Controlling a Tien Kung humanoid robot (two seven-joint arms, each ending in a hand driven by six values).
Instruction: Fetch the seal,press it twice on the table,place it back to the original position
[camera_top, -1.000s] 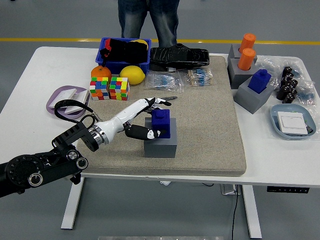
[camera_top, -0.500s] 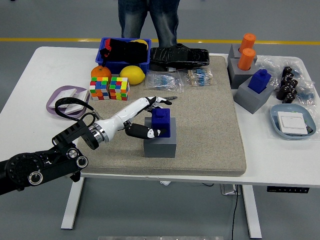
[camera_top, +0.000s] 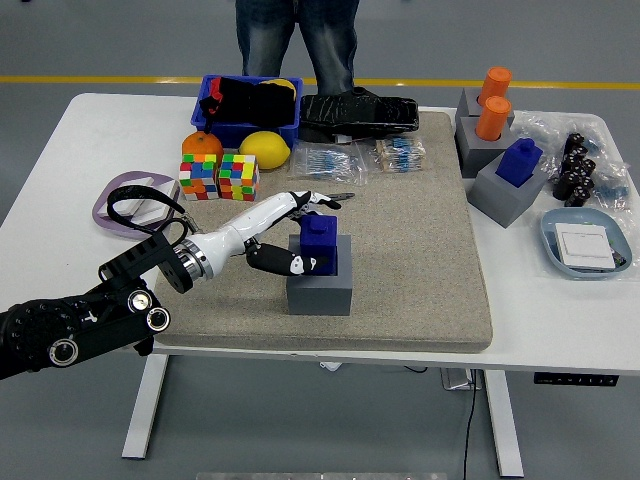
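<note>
- My left hand (camera_top: 300, 232), centre-left of frame, grasps the blue seal (camera_top: 320, 243): fingers behind its far side, thumb on its near side.
- The seal sits in its grey base (camera_top: 320, 288) on a beige mat (camera_top: 420, 270) that covers the middle of the white table (camera_top: 560, 320).
- Upper left: a blue bin (camera_top: 225, 130), an orange (camera_top: 201, 146), a lemon (camera_top: 264, 149) and two cubes (camera_top: 219, 176); a lilac dish (camera_top: 112, 200) lies at left.
- Upper right: a second blue seal (camera_top: 520, 160) and two orange seals (camera_top: 493, 103) on grey blocks; a blue tray (camera_top: 556, 245) lies at the right edge.
- Top edge: a person's legs (camera_top: 297, 40) stand on grey floor crossed by a yellow line (camera_top: 120, 79).
</note>
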